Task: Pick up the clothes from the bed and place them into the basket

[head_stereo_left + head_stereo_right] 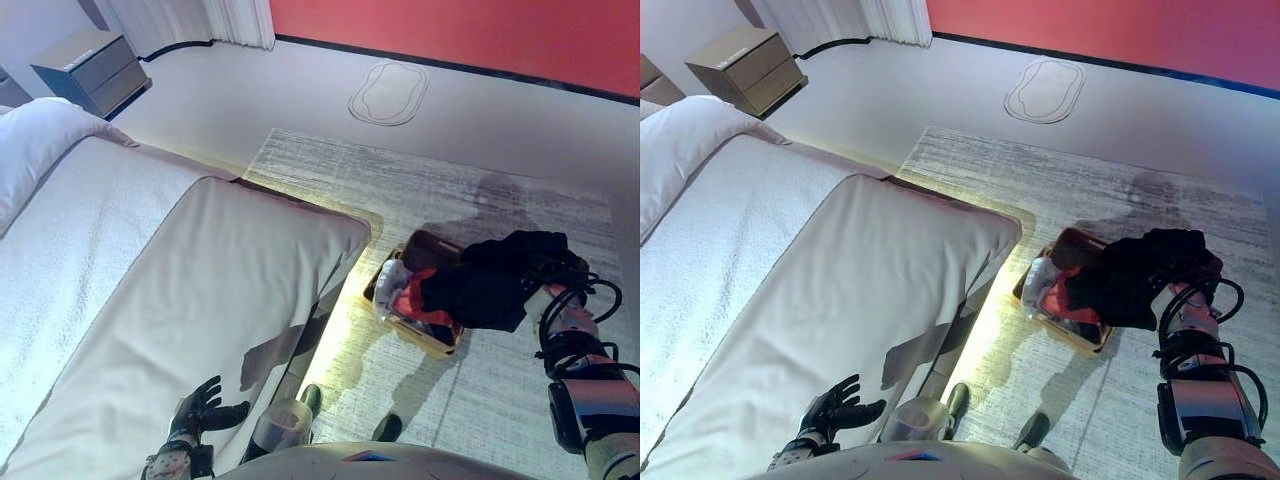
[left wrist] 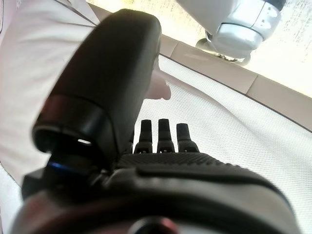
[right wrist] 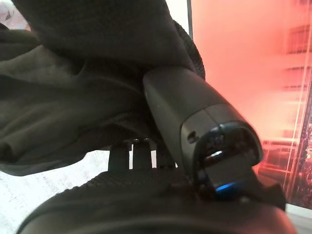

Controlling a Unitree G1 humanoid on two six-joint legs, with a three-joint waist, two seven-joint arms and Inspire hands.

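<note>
A black garment (image 1: 490,280) hangs bunched over the right side of the basket (image 1: 425,343), which stands on the rug beside the bed. My right hand (image 3: 185,117) is shut on it: the thumb presses into the cloth (image 3: 73,87) and the fingers run up into its folds. Red and white clothes (image 1: 412,295) lie in the basket. My left hand (image 1: 200,405) hovers open over the near corner of the bed (image 1: 200,290), fingers (image 2: 163,131) straight and holding nothing.
A cream blanket covers the bed, with a white pillow (image 1: 35,150) at its far left. A grey nightstand (image 1: 90,68) stands at the back left. The grey rug (image 1: 450,190) spreads under the basket, and a red wall runs along the back.
</note>
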